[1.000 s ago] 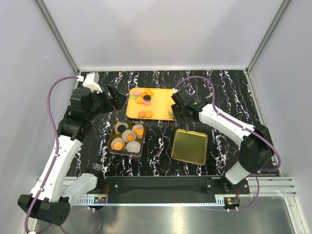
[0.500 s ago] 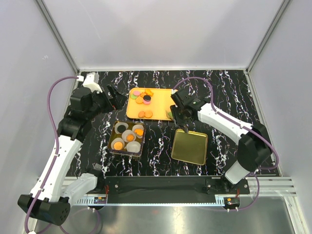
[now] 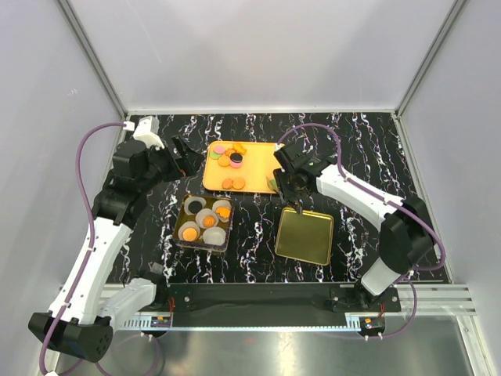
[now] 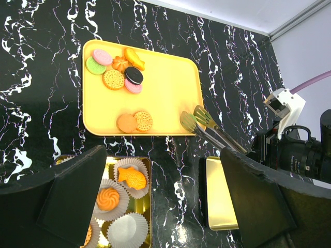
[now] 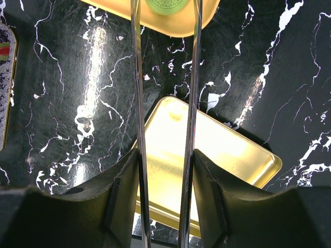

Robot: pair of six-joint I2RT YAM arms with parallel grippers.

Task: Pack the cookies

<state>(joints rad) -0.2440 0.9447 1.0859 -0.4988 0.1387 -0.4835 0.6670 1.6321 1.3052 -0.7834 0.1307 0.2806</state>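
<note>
Several cookies [image 3: 229, 154] lie at the far left of the orange tray [image 3: 257, 160], with two more [image 3: 233, 184] at its near edge; they also show in the left wrist view [image 4: 120, 72]. My right gripper [image 3: 291, 185] holds metal tongs [image 5: 137, 103]. The tong tips hold a green cookie [image 5: 166, 5] over the tray's near right corner [image 5: 155, 23]. A gold box [image 3: 226, 235] of paper cups holds several cookies [image 4: 132, 179]. My left gripper [image 4: 165, 196] is open and empty, high above the table.
A gold lid [image 3: 304, 236] lies on the black marble table to the right of the box, under my right gripper. One paper cup [image 4: 124, 230] in the box is empty. Grey walls enclose the table on three sides.
My right gripper with the tongs has shifted slightly toward the tray's near right corner. The left arm has not moved.
</note>
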